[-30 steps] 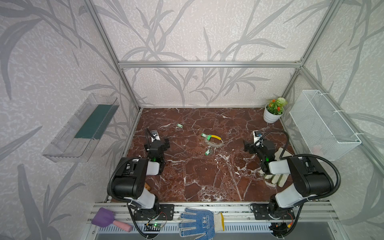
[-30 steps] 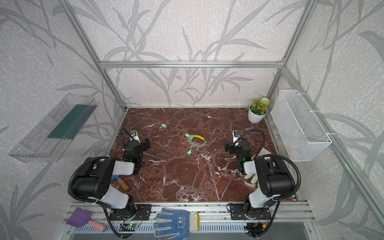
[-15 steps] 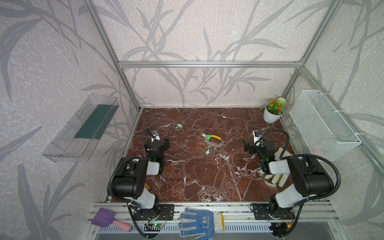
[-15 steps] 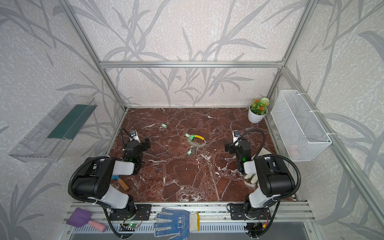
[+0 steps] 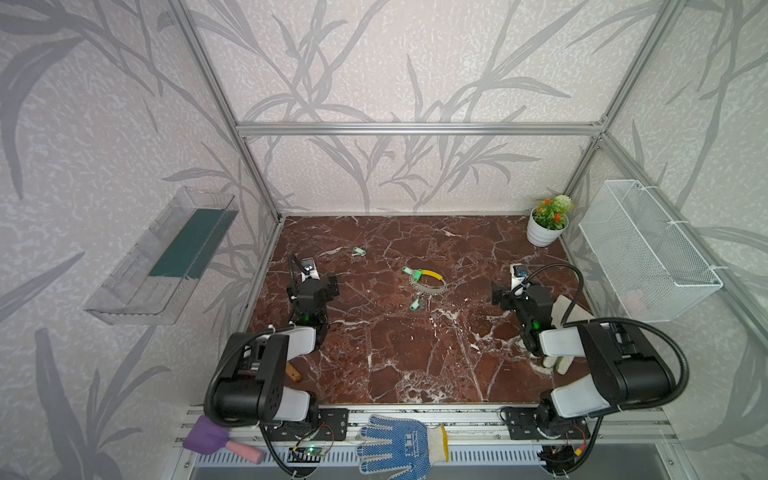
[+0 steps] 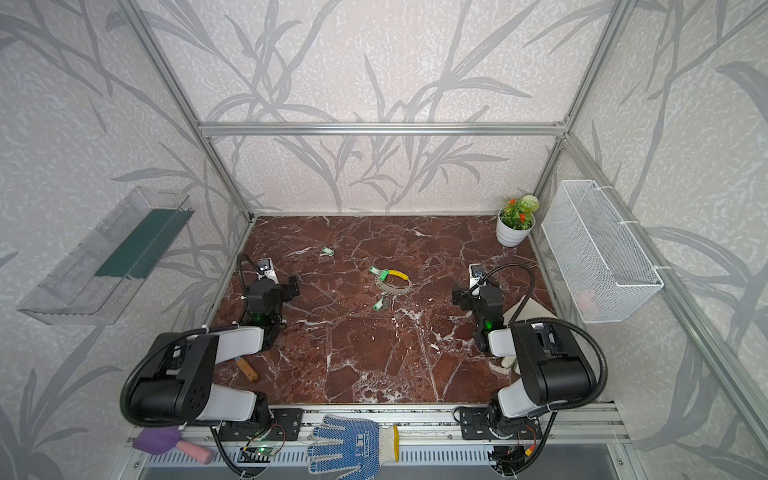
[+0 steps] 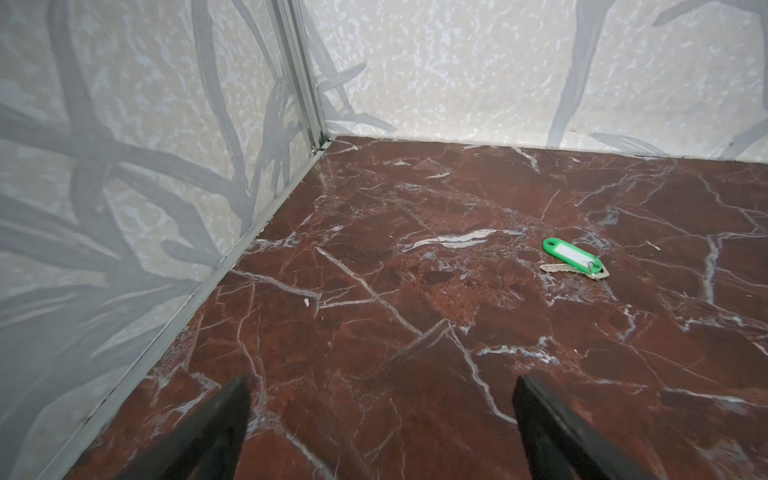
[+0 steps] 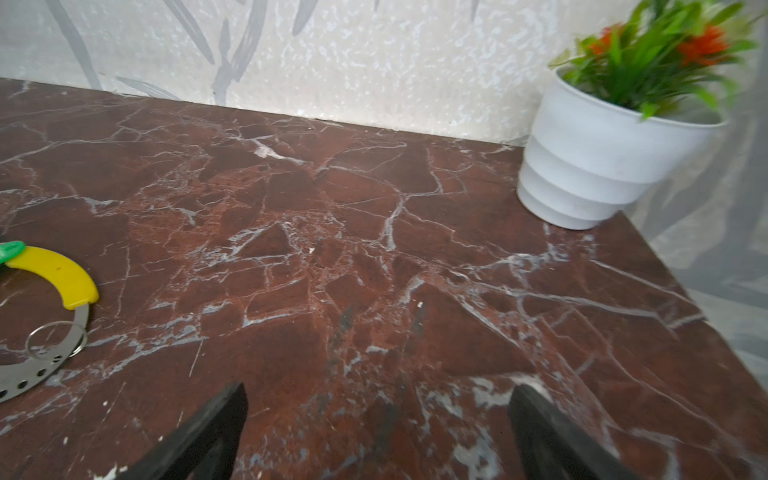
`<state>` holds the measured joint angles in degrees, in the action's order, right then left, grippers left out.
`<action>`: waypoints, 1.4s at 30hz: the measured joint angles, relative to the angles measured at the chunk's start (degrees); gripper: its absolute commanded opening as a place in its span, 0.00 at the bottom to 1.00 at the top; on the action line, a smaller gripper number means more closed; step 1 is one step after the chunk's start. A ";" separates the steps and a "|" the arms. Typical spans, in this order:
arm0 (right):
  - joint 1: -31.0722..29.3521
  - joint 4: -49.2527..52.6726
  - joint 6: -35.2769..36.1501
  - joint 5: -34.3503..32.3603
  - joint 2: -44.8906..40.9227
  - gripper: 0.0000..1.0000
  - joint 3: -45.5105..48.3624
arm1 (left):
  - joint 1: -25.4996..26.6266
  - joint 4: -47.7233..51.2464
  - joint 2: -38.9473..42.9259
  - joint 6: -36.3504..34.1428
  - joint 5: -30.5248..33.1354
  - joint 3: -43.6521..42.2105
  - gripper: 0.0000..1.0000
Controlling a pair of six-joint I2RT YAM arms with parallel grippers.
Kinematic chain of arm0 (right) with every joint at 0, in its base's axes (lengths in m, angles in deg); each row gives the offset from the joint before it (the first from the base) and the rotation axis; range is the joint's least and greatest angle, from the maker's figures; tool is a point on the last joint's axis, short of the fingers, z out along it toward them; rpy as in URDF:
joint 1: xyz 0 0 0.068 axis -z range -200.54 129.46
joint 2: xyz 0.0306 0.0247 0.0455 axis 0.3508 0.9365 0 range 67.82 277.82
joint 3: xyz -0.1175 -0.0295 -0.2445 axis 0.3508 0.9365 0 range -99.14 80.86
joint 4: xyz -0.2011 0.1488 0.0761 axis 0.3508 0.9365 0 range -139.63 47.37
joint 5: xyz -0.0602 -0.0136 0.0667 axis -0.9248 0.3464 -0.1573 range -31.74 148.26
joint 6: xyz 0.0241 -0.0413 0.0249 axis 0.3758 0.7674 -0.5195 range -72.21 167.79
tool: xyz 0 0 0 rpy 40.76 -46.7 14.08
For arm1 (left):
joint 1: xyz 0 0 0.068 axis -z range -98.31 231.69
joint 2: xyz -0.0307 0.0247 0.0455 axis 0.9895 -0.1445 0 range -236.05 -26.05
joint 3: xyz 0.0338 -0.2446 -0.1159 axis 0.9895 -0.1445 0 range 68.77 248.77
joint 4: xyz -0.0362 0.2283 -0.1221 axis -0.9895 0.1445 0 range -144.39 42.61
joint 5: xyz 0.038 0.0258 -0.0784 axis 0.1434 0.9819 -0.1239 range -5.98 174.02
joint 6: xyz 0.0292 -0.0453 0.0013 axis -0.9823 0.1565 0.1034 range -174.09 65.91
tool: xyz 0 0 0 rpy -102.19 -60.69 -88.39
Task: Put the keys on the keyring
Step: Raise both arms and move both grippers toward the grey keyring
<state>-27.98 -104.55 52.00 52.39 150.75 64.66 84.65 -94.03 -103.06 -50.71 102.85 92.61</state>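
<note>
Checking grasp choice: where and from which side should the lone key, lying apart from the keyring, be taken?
Probably grip the lone key by its green tag, across the narrow width, from above: it lies flat on the table, and the thin blade offers less to pinch.

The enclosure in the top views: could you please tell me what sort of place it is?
Probably a robot test cell, not a home: an aluminium frame holds wallpapered panels, and the left arm and right arm are mounted on a front rail beside a marble-patterned tabletop.
</note>
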 measured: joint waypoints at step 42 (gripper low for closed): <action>-27.30 55.78 -24.20 -0.02 -10.03 0.99 -24.61 | 24.94 42.21 18.12 35.06 -8.20 7.63 0.96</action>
<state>-55.28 -48.77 27.80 52.37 140.72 40.04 109.59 -51.82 -84.94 -15.65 94.65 100.23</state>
